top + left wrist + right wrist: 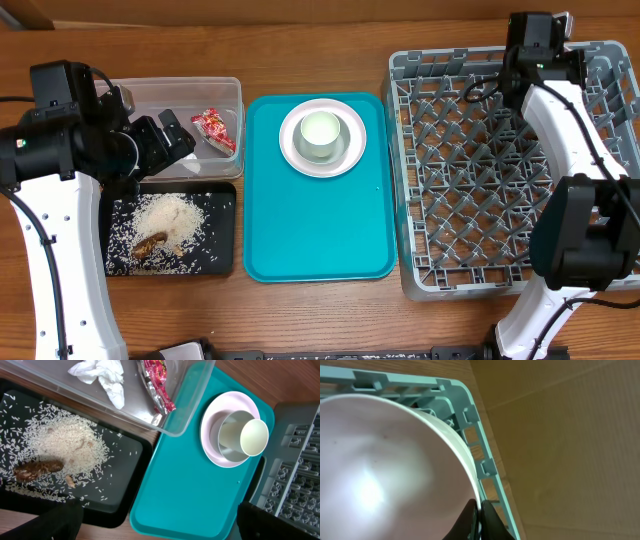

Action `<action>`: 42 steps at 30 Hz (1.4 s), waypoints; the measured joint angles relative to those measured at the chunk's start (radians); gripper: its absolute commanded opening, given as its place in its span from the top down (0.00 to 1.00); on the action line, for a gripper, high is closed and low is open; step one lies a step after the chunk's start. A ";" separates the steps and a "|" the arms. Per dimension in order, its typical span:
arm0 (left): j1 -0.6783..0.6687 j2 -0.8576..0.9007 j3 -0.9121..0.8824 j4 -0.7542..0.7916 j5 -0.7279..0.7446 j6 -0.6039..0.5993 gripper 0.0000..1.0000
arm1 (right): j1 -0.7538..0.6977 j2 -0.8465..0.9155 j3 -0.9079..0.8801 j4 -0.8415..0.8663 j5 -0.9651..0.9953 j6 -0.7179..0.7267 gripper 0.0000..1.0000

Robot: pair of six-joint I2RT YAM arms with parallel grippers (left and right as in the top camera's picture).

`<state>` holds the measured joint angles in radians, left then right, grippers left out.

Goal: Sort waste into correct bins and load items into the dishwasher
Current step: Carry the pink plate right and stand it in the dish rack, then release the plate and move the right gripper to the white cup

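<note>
right gripper point(479, 519) clamped on bowl point(380, 470) rim, bowl off to its left, rack point(470, 415) corner wall just beyond. I'd lower straight in. left gripper point(160, 522) spread, empty. cup point(245, 435) sits ahead-right of it, so left arm's nearer.

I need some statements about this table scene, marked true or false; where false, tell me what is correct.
1. The red wrapper is in the clear bin. True.
2. The rice lies in the clear bin. False: it lies on the black tray.
3. The cup stands on the pink plate on the teal tray. True.
4. The right gripper holds nothing. False: it pinches a white bowl's rim at the rack's corner.
</note>
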<state>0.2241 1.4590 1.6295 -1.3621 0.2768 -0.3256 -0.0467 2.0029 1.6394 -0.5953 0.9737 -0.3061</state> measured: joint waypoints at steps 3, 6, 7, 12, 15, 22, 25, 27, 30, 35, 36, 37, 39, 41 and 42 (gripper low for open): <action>0.000 0.000 0.000 0.000 0.000 0.000 0.00 | 0.020 0.000 0.000 -0.010 0.022 0.008 0.96; 0.000 0.000 0.000 0.000 0.000 0.000 0.00 | 0.053 0.000 0.000 -0.029 0.039 0.018 0.96; 0.000 0.000 0.000 0.000 0.000 0.000 0.00 | 0.063 0.000 0.000 -0.033 0.040 0.022 0.96; 0.000 0.000 0.000 0.000 0.000 0.000 0.00 | 0.103 0.000 0.000 -0.089 0.044 0.054 0.96; 0.000 0.000 0.000 0.000 0.000 0.000 0.00 | 0.115 0.000 0.000 -0.150 0.034 0.101 0.96; 0.000 0.000 0.000 0.000 0.000 0.000 0.00 | 0.126 0.000 -0.003 -0.277 0.005 0.223 0.78; 0.000 0.000 0.000 0.000 0.000 0.000 0.00 | 0.141 0.002 -0.012 -0.329 -0.040 0.246 0.58; 0.000 0.000 0.000 0.000 0.000 0.000 0.00 | 0.155 0.003 -0.013 -0.348 -0.062 0.254 0.51; 0.000 0.000 0.000 0.000 0.000 0.000 0.00 | 0.178 0.003 -0.013 -0.367 -0.084 0.260 0.41; 0.000 0.000 0.000 0.000 0.000 0.000 0.00 | 0.197 0.003 -0.013 -0.412 -0.108 0.267 0.09; 0.000 0.000 0.000 0.000 0.000 0.000 0.00 | 0.197 0.003 -0.013 -0.425 -0.114 0.266 0.05; 0.000 0.000 0.000 0.000 0.000 0.000 0.00 | 0.198 0.003 -0.013 -0.440 -0.124 0.268 0.04; 0.000 0.000 0.000 0.000 0.000 0.000 0.00 | 0.198 0.003 -0.013 -0.465 -0.153 0.271 0.04; 0.000 0.000 0.000 0.000 0.000 0.000 0.00 | 0.199 0.003 -0.013 -0.482 -0.193 0.275 0.03; 0.000 0.000 0.000 0.000 0.000 0.000 0.00 | 0.199 0.003 -0.013 -0.492 -0.214 0.276 0.03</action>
<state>0.2241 1.4590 1.6295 -1.3621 0.2768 -0.3260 0.1520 2.0060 1.6260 -1.0874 0.7601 -0.0299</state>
